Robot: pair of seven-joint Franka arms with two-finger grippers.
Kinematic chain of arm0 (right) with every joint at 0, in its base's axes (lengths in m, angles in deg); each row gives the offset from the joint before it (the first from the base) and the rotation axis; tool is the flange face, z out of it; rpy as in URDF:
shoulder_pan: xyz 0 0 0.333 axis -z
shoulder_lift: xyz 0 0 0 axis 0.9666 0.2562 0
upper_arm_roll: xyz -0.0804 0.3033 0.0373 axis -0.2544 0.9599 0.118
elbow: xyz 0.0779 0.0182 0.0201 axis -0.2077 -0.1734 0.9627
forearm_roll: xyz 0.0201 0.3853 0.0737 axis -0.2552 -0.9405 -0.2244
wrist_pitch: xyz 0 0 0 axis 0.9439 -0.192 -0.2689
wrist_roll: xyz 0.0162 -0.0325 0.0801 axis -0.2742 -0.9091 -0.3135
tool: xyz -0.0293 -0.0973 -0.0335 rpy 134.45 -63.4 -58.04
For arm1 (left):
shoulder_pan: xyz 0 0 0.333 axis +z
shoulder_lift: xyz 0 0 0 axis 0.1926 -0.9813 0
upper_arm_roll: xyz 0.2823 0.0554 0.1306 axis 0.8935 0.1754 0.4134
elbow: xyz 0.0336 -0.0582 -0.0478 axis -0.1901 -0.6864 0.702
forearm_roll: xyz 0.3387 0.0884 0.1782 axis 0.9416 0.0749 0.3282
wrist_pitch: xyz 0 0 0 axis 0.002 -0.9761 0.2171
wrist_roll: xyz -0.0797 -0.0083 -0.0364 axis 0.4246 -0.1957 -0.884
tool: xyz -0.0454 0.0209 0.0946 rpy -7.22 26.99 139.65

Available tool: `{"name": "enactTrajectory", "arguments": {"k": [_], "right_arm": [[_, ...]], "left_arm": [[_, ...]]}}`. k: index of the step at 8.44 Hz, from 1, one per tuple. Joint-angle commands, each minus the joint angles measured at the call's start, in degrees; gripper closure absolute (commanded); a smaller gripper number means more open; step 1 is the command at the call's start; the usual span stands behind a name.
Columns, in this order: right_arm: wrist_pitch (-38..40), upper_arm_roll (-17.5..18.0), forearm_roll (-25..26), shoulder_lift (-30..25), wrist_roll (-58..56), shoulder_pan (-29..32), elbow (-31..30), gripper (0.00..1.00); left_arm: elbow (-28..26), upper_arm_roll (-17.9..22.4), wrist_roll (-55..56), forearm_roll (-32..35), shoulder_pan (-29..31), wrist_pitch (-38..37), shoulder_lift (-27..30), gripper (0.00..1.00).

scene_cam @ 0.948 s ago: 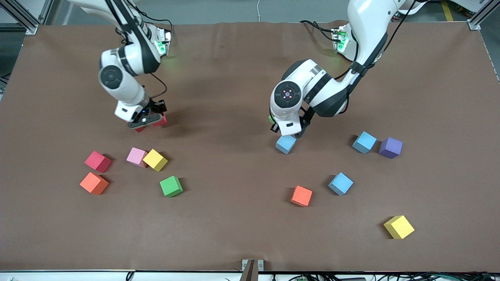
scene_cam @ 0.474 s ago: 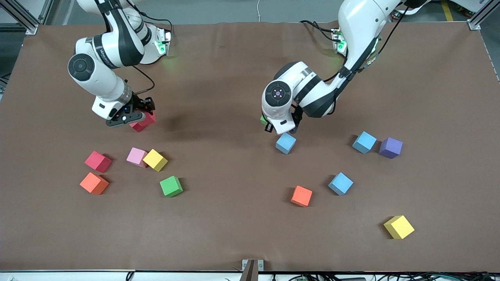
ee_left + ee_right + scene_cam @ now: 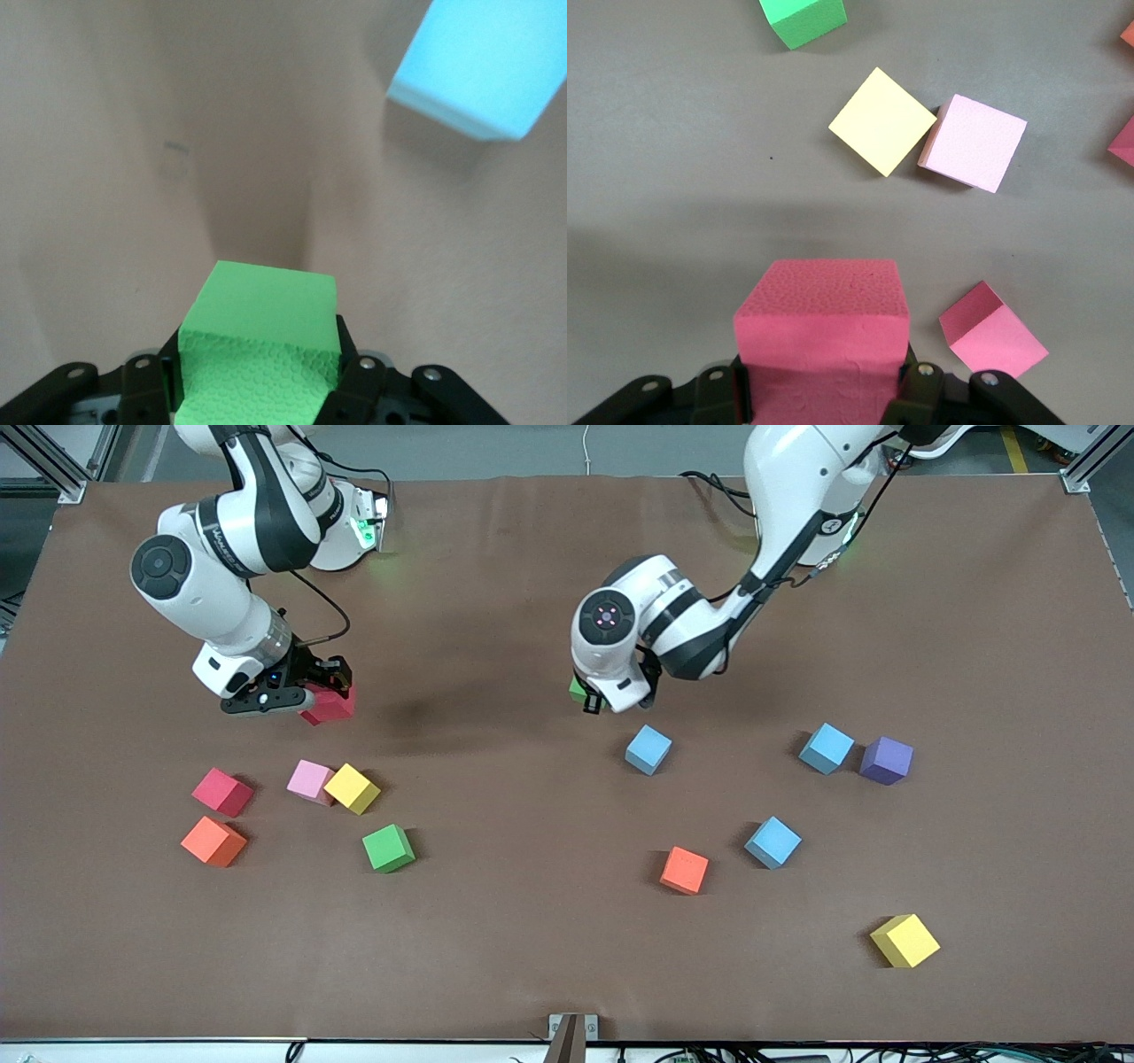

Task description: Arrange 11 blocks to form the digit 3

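My left gripper (image 3: 592,696) is shut on a green block (image 3: 261,354), which shows only as a sliver (image 3: 578,688) in the front view. It hangs over bare table beside a light blue block (image 3: 648,749) (image 3: 483,66). My right gripper (image 3: 288,695) is shut on a red block (image 3: 330,705) (image 3: 824,341). It is over the table above a pink block (image 3: 310,781) (image 3: 974,142) and a yellow block (image 3: 352,788) (image 3: 881,121) that touch. Another red block (image 3: 992,329) lies on the mat close by the held one.
Toward the right arm's end lie a red (image 3: 222,792), an orange (image 3: 213,841) and a green block (image 3: 388,848). Toward the left arm's end lie light blue (image 3: 826,747), purple (image 3: 886,760), light blue (image 3: 772,841), orange (image 3: 684,870) and yellow (image 3: 904,941) blocks.
The right gripper has carried the red block toward the right arm's end. The left gripper has drawn away from the light blue block with the green block, toward the table's middle.
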Motion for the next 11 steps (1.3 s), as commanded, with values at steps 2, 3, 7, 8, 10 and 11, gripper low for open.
{"name": "enactTrajectory", "arguments": {"k": [2,3,7,8,10,11], "right_arm": [[1.67,0.48,-1.13,-0.06,1.11,0.14,0.41,0.88],[2.29,0.48,-1.13,-0.06,1.11,0.14,0.93,0.88],[2.56,0.48,-1.22,-0.06,1.20,0.14,1.55,0.88],[2.47,0.48,-1.22,-0.06,1.20,0.06,1.55,0.88],[2.56,0.48,-1.22,-0.06,1.11,0.05,1.55,0.88],[2.56,0.48,-1.22,-0.06,1.11,0.05,1.55,0.88]], "left_arm": [[-1.37,0.47,7.03,0.18,-2.80,4.83,-1.26,0.73],[-3.47,0.47,9.32,0.18,-3.59,7.11,-1.00,0.73],[-9.28,0.64,17.84,0.27,-5.17,13.54,0.31,0.73],[-11.12,0.64,19.69,0.45,-5.35,14.94,1.45,0.73],[-12.46,0.56,21.20,0.80,-6.14,16.80,2.08,0.73],[-12.55,0.64,22.07,1.06,-6.84,17.24,1.99,0.73]]}}
